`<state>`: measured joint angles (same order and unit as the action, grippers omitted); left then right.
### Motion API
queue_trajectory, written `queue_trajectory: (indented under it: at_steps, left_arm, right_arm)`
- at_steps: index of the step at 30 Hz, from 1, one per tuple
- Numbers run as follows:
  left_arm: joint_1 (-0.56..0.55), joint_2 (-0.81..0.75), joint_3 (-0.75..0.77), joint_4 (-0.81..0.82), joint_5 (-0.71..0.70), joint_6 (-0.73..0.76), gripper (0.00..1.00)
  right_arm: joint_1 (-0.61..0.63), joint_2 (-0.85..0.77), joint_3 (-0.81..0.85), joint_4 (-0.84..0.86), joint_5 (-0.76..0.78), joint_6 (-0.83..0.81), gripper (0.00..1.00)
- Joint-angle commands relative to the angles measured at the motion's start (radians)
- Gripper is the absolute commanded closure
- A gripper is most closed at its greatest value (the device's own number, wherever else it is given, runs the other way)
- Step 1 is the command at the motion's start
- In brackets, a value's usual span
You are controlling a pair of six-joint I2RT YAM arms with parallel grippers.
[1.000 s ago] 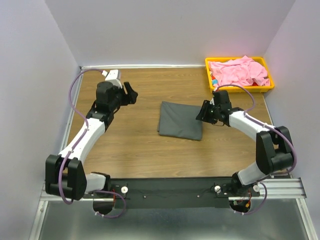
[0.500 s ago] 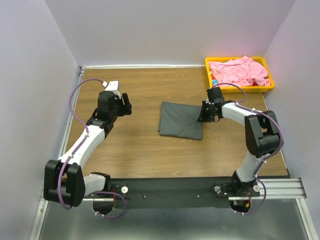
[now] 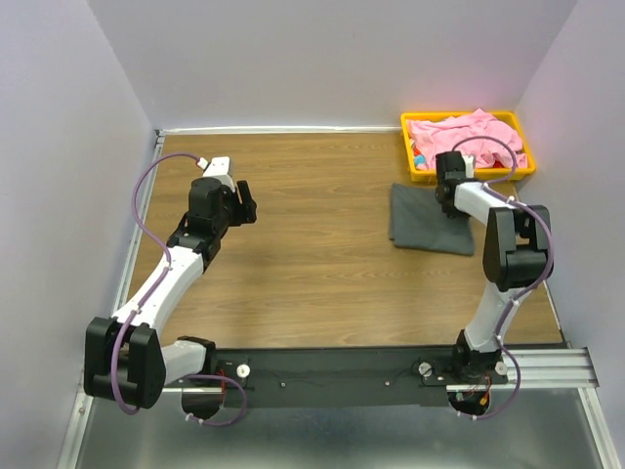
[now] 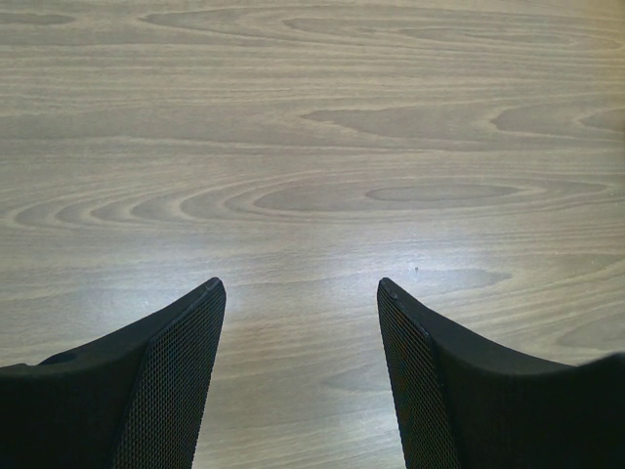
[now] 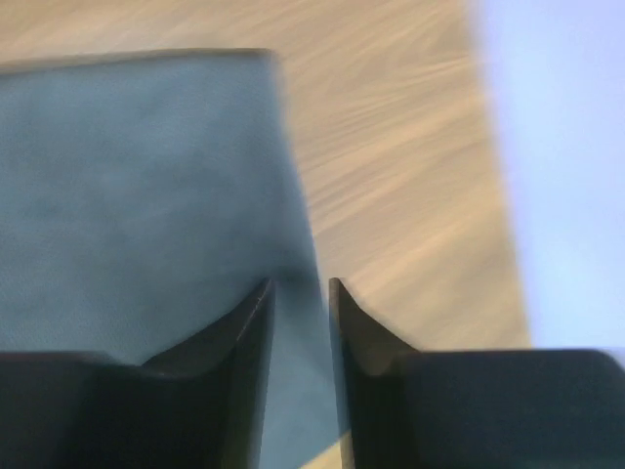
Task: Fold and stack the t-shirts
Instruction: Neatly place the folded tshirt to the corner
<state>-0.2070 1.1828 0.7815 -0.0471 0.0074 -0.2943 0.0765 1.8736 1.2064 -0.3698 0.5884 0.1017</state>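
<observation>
The dark charcoal grey t-shirt [image 3: 422, 220] lies folded flat on the wooden table at the right, just in front of the yellow tray. My right gripper [image 3: 445, 203] is at its right edge. In the right wrist view the grey t-shirt [image 5: 137, 195] fills the left, and the gripper [image 5: 300, 283] is nearly shut at its edge, with cloth between the fingers. The light pink t-shirt [image 3: 467, 137] lies crumpled in the yellow tray. My left gripper [image 3: 248, 201] is open and empty over bare wood at the left; the left wrist view [image 4: 301, 285] shows nothing between its fingers.
The yellow plastic tray [image 3: 406, 142] sits in the far right corner against the right wall. White walls close the table on the left, back and right. A metal rail [image 3: 342, 371] with both arm bases runs along the near edge.
My right gripper has dragged the folded grey t-shirt from the table's middle to the right, up near the tray. My left gripper has pulled back slightly to the left.
</observation>
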Motion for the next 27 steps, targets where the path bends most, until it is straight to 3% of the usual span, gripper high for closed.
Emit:
queue_trajectory:
  at_steps: [1, 5, 9, 12, 20, 27]
  left_arm:
    - [0.001, -0.018, 0.012, 0.023, -0.014, 0.014, 0.29]
    - [0.003, -0.011, 0.012, 0.021, -0.012, 0.012, 0.29]
    - [0.001, 0.015, 0.022, 0.023, 0.031, 0.006, 0.29]
    - [0.001, 0.023, 0.025, 0.023, 0.046, 0.003, 0.29]
    - [0.001, 0.025, 0.016, 0.030, 0.057, 0.000, 0.29]
    - [0.001, 0.020, 0.013, 0.029, 0.054, 0.001, 0.30]
  right_arm:
    - [-0.030, 0.044, 0.125, -0.023, 0.379, -0.164, 0.50]
    - [0.015, -0.001, 0.231, -0.162, 0.234, -0.016, 0.45]
    - [0.086, -0.060, 0.234, -0.236, -0.162, 0.178, 0.45]
    - [0.127, -0.048, 0.194, -0.227, -0.300, 0.285, 0.45]
    - [0.230, 0.079, 0.205, -0.210, -0.318, 0.299, 0.46]
    - [0.233, 0.165, 0.180, -0.205, -0.161, 0.274, 0.50]
